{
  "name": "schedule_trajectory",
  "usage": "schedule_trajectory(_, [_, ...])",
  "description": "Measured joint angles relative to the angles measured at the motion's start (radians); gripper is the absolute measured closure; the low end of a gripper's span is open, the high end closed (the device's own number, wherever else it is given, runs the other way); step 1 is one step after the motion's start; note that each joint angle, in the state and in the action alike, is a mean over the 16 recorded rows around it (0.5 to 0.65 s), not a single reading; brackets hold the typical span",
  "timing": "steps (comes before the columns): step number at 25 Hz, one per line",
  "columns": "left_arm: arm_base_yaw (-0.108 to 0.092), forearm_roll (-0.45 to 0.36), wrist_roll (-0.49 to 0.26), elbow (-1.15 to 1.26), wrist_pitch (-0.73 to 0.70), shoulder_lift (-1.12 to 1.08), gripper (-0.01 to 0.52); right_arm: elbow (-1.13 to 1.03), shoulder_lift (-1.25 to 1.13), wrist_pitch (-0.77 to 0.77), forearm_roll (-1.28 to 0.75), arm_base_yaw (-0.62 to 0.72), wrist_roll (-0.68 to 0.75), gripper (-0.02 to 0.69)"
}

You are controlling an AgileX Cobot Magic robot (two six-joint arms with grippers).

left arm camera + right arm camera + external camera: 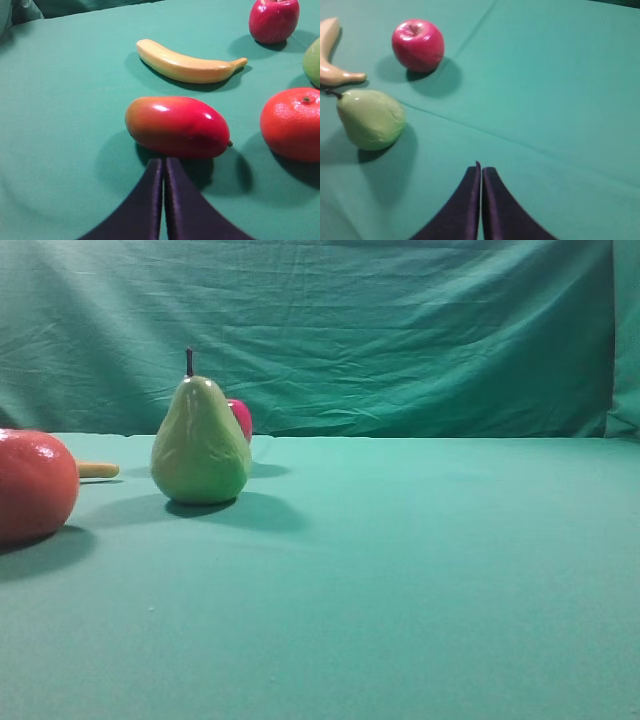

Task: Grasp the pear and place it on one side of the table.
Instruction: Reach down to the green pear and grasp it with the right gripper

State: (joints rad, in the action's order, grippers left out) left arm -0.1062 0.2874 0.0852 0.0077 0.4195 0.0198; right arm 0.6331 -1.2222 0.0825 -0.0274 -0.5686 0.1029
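Both pincers, the left pincer [163, 165] and right pincer [481, 172], are hovering pressed closed and empty while the pear [200, 442] is standing untouched on the desk [420, 570], awaiting a grasp

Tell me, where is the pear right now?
The pear stands upright on the table's left side in the high view, just before the apple.

mango [177, 127], banana [187, 65], apple [273, 20], closed left gripper [164, 161]

Apple [418, 45], banana [186, 65], mango [177, 127], orange [291, 123]
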Motion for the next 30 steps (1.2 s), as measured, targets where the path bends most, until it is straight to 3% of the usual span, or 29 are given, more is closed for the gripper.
schedule_trajectory(4, [0.000, 0.000, 0.000, 0.000, 0.000, 0.000, 0.514, 0.090, -0.155, -0.020, -0.024, -0.108, -0.017, 0.637])
schedule_trajectory(7, [0.000, 0.000, 0.000, 0.000, 0.000, 0.000, 0.514, 0.152, -0.244, -0.024, -0.048, -0.176, -0.024, 0.568])
schedule_trajectory(18, [0.000, 0.000, 0.000, 0.000, 0.000, 0.000, 0.514, 0.341, -0.484, -0.052, -0.133, -0.303, -0.042, 0.129])
schedule_trajectory(21, [0.000, 0.000, 0.000, 0.000, 0.000, 0.000, 0.514, 0.392, -0.546, -0.061, -0.137, -0.299, -0.046, 0.042])
schedule_trajectory(25, [0.000, 0.000, 0.000, 0.000, 0.000, 0.000, 0.514, 0.462, -0.629, -0.071, -0.136, -0.277, -0.048, -0.003])
schedule_trajectory(30, [0.000, 0.000, 0.000, 0.000, 0.000, 0.000, 0.514, 0.537, -0.725, -0.078, -0.134, -0.247, -0.050, 0.010])
